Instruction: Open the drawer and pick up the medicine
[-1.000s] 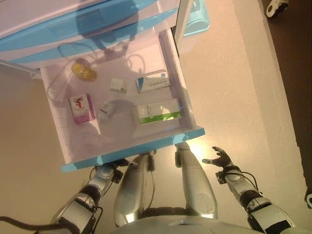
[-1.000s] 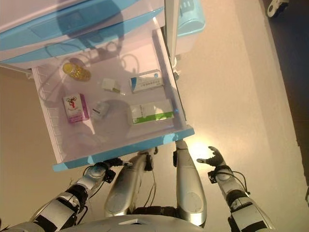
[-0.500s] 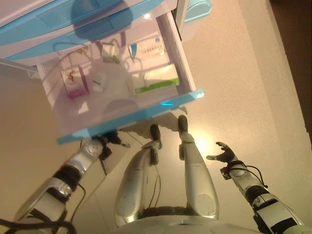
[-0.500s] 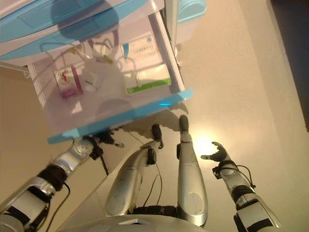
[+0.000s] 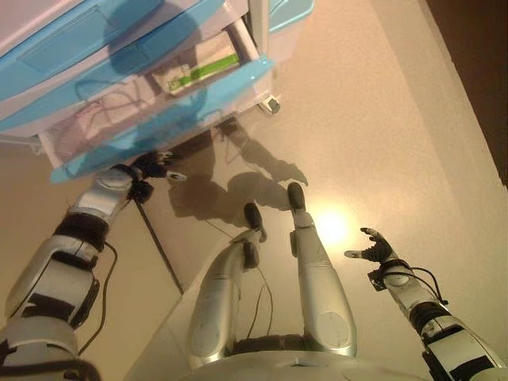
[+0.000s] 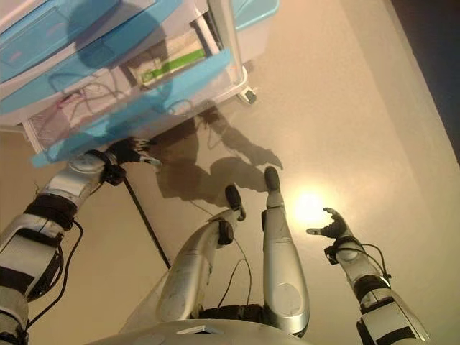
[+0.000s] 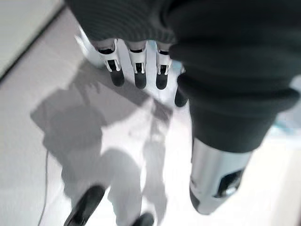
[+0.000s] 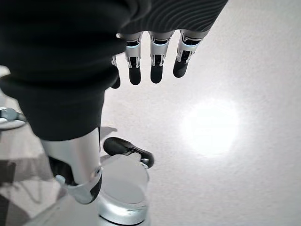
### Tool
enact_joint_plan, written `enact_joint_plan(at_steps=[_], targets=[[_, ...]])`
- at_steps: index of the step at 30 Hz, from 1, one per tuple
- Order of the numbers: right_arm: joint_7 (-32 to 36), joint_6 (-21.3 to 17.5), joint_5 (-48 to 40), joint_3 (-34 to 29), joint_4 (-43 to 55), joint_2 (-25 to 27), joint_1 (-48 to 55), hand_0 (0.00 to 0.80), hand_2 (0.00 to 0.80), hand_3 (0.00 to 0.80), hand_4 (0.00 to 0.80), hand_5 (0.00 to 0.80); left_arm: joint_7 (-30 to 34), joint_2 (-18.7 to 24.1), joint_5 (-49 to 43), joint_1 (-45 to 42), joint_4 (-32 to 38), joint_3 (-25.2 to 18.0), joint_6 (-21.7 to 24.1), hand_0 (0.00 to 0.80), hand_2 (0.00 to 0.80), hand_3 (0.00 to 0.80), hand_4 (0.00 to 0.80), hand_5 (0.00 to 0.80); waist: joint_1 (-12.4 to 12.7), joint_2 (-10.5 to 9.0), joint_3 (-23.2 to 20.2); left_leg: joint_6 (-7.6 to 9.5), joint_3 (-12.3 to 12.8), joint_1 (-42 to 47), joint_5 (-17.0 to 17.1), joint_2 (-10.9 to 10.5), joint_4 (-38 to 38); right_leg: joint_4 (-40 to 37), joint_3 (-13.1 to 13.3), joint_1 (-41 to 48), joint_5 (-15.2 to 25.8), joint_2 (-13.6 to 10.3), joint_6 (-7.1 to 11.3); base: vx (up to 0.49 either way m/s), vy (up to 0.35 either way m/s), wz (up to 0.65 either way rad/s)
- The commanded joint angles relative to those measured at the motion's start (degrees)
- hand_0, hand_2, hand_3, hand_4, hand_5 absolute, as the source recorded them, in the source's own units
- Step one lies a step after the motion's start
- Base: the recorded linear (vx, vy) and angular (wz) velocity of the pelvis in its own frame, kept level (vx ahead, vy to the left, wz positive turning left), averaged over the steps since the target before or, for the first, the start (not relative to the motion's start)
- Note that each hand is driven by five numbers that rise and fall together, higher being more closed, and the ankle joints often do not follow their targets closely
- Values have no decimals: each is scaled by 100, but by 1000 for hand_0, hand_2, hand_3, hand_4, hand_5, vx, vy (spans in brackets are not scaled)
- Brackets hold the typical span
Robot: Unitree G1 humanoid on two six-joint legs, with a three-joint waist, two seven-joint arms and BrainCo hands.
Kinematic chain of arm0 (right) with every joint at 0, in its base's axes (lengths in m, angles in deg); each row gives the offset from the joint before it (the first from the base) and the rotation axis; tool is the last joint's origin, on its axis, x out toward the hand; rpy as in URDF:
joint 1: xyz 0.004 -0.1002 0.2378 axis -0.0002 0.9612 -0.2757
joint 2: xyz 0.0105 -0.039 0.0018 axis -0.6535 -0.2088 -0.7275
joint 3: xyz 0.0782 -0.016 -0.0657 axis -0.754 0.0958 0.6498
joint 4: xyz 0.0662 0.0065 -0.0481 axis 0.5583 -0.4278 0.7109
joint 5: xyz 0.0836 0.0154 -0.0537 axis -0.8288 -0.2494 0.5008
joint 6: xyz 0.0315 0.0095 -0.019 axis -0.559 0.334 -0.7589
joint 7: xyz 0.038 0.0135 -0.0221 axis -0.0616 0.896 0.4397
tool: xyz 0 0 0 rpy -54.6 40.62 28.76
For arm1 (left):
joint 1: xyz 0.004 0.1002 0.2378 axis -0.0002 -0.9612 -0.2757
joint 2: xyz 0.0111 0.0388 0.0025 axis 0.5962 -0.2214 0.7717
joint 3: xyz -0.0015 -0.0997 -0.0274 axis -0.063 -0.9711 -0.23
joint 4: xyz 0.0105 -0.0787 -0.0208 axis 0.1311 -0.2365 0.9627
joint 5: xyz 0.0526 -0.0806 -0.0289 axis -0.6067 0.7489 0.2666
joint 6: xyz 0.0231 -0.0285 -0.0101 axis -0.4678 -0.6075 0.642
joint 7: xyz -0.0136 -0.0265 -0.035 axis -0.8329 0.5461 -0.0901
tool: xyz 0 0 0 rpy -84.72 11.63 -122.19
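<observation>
Fingers of the left hand (image 5: 152,167) are held relaxed just below the blue drawer (image 5: 171,107) front, gripping nothing. The right hand (image 5: 375,249) is held open above the floor (image 5: 381,119). A green-striped medicine box (image 5: 194,74) is seen inside the drawer.

The drawer (image 5: 159,107), white plastic with a light-blue front, stands pulled out of its cabinet only partway. Inside it, a white medicine box with a green stripe (image 5: 194,73) lies flat near the right wall; other contents are blurred.
</observation>
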Motion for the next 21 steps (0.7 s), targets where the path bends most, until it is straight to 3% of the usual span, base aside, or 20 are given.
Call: enact_joint_plan(at_steps=[1, 3, 4, 5, 11, 14, 15, 17, 21], targets=[[-85, 6, -18, 161, 109, 302, 545, 0, 0, 0, 0, 0, -833, 1054, 169, 889, -1104, -652, 553, 0, 0, 0, 0, 0, -267, -84, -231, -226, -231, -101, -377, -187, 177, 158, -145, -130, 9, 45, 36, 30, -18, -16], [-49, -27, -10, 209, 97, 300, 613, 0, 0, 0, 0, 0, -1386, 1232, 297, 1210, -1598, -721, 842, 0, 0, 0, 0, 0, -340, -154, -231, -225, -223, -112, -449, -158, 259, 147, -101, -151, 21, 90, 47, 38, -25, -26], [-65, -123, 57, 299, 48, 255, 686, 0, 0, 0, 0, 0, -1943, 1347, 66, 1461, -1926, -756, 1340, 0, 0, 0, 0, 0, -405, -220, -231, -225, -210, -105, -520, -133, 335, 124, -68, -148, 45, 115, 61, 138, 1, -27], [-78, -166, 81, 390, 31, 207, 769, 0, 0, 0, 0, 0, -2049, 1409, 40, 1598, -2024, -691, 1359, 0, 0, 0, 0, 0, -415, -225, -231, -244, -286, 5, -725, -98, 390, 157, -52, -50, -97, 173, 96, 132, -3, -21], [-126, -265, 206, 578, 21, 86, 930, 0, 0, 0, 0, 0, -2742, 1461, 373, 1881, -2054, -827, 1567, 0, 0, 0, 0, 0, -474, -357, -231, -222, -319, 48, -793, -92, 386, 141, 17, -76, -98, 333, 85, 36, -44, -11], [-130, -286, 195, 596, 67, 37, 942, 0, 0, 0, 0, 0, -2636, 1454, 116, 1913, -2074, -820, 1506, 0, 0, 0, 0, 0, -469, -385, -231, -211, -361, 87, -812, -91, 369, 178, 21, -69, -126, 381, 69, -22, -80, -2], [-134, -285, 190, 595, 93, 44, 910, 0, 0, 0, 0, 0, -2612, 1455, 52, 1929, -2068, -806, 1512, 0, 0, 0, 0, 0, -495, -441, -231, -200, -280, -6, -644, -109, 346, 136, 34, -154, 29, 348, 41, -97, -118, 1], [-135, -250, 167, 590, 167, 38, 874, 0, 0, 0, 0, 0, -2341, 1428, 138, 1868, -1955, -733, 1348, 0, 0, 0, 0, 0, -464, -437, -231, -189, -322, 42, -613, -125, 268, 125, 32, -121, 23, 375, 29, -57, -98, 3], [-154, -145, 155, 508, 328, 74, 791, 0, 0, 0, 0, 0, -1387, 1354, -625, 1548, -1544, -400, 1161, 0, 0, 0, 0, 0, -376, -374, -231, -185, -416, 172, -535, -147, 86, 102, 9, -2, -19, 386, 17, -26, -80, 4]])
